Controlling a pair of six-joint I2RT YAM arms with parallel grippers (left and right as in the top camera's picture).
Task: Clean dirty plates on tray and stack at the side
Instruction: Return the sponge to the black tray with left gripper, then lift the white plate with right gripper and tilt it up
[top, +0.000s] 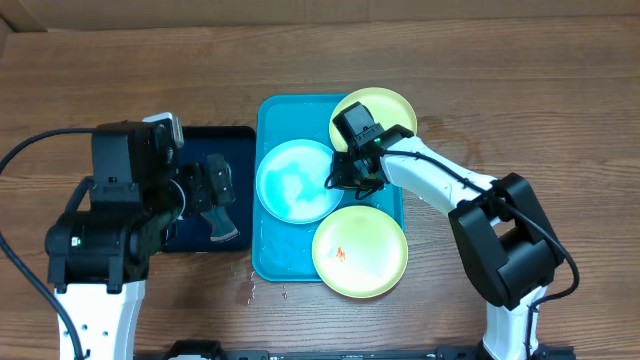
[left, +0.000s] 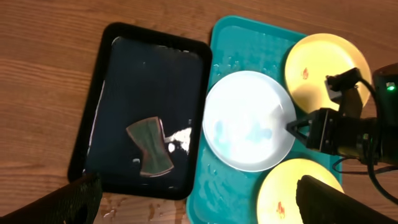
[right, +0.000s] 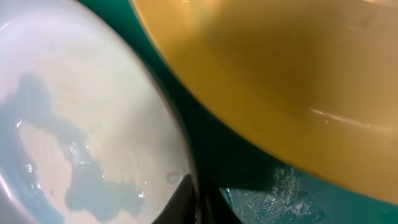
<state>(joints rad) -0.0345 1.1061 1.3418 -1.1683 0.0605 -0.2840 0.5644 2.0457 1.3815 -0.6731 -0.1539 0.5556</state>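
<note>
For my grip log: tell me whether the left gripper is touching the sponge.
Apart. Left wrist view: the sponge lies in the black tray, clear of both fingers of the open left gripper.

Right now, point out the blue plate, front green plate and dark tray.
blue plate (top: 297, 180), overhead view, centre.
front green plate (top: 368, 246), overhead view, centre.
dark tray (left: 143, 81), left wrist view, bare floor.

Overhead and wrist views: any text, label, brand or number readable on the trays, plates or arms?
None readable.
Large turquoise plastic tray, dark navy-black plastic tray, light blue round plate, upper lime-green round plate, lower lime-green round plate: no readable text.
Left arm, right arm: no lettering can be made out; only a small green light on the right one.
</note>
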